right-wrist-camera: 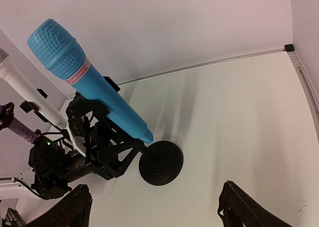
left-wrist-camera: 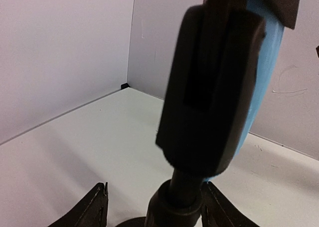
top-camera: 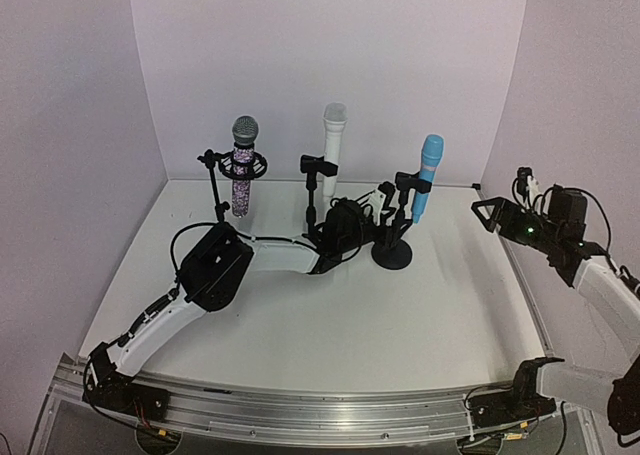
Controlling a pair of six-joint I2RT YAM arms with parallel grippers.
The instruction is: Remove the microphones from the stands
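Observation:
A blue microphone point(top-camera: 427, 180) sits tilted in the black clip point(top-camera: 411, 183) of a stand with a round black base point(top-camera: 392, 255). My left gripper point(top-camera: 385, 218) is open, low down around the stand's post. In the left wrist view the post point(left-wrist-camera: 182, 197) stands between the fingers, against the right finger point(left-wrist-camera: 219, 212) and apart from the left one. The blue microphone point(left-wrist-camera: 264, 72) and its clip point(left-wrist-camera: 209, 87) loom just above. My right gripper point(top-camera: 490, 213) is open and empty, raised to the right of the stand. It looks at the blue microphone point(right-wrist-camera: 94, 87) and the base point(right-wrist-camera: 161, 163).
A white microphone point(top-camera: 333, 145) on its stand is just left of the blue one. A glittery purple microphone with a grey head point(top-camera: 244, 165) hangs in a shock mount further left. White walls close the back and both sides. The left arm lies across the table's middle.

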